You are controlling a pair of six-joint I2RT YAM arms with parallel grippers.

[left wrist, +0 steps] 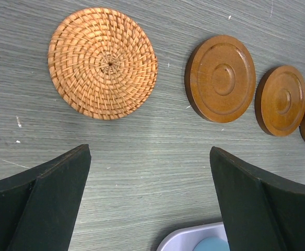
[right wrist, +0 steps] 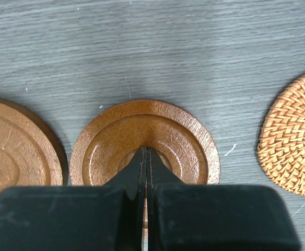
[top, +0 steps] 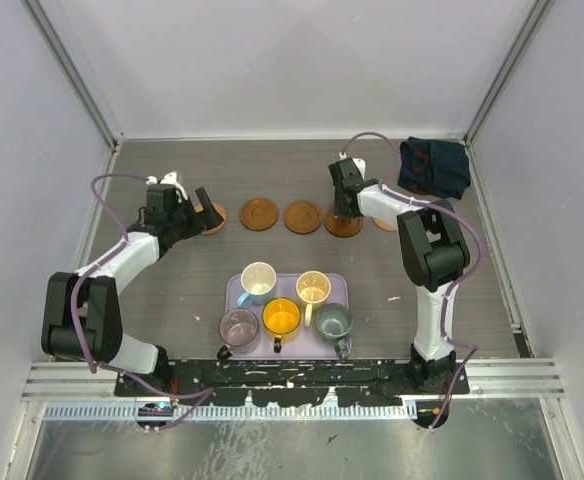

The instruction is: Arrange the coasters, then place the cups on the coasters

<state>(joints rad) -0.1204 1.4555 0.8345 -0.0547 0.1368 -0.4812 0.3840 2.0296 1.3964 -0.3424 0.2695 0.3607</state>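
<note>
Your right tool (right wrist: 146,152) is pressed together, tips at the centre of the wooden coaster (right wrist: 191,144) beneath, likely to slide it into line. Your left tool (left wrist: 150,151) hangs spread, the woven coaster (left wrist: 103,63) just ahead of it.

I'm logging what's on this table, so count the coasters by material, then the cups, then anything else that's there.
Wooden coasters: 3
Woven coasters: 2
Cups: 5
Tray: 1
Dark cloth: 1
Total: 12
</note>
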